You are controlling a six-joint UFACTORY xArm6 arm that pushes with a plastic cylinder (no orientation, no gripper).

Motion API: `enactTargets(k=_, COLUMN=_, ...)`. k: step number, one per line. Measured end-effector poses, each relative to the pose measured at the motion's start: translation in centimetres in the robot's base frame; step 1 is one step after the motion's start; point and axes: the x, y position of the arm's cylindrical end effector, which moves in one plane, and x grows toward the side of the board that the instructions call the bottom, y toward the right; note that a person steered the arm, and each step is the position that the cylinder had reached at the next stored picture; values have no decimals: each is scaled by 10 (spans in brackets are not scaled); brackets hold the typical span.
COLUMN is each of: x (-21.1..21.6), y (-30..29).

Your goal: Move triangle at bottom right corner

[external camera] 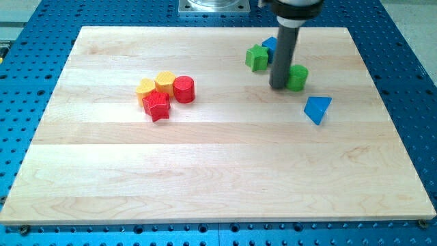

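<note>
Camera view: blue triangle (317, 109) lies flat, apart from my tip (278, 87); no jaws in view.

Pale wooden board (205, 184); blue perforated table (41, 41) around it.

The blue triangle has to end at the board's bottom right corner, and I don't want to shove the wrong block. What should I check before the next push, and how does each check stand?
1. Target found: blue triangle lies toward the view's right, apart from other blocks: ok.
2. My tip behind the triangle for a push to the bottom right: it sits up-left of it, not touching: ok.
3. Tip free of other blocks: it is right against the green cylinder: not ok.
4. Path from triangle to the bottom right corner of the board: no blocks there: ok.
5. Whether the green cylinder would drag along: cannot tell.
</note>
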Motion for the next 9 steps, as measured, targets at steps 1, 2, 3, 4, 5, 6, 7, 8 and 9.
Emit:
enactTargets(k=1, x=16, y=-9)
enactTargets(k=2, x=36, y=36)
enactTargets(k=3, x=53, y=71)
enactTargets(k=4, x=110, y=62)
enactTargets(k=5, x=103, y=56)
enactTargets(k=6, x=86, y=-23)
enactTargets(k=7, x=132, y=-7)
enactTargets(k=8, x=126, y=26)
enactTargets(k=9, x=104, y=40)
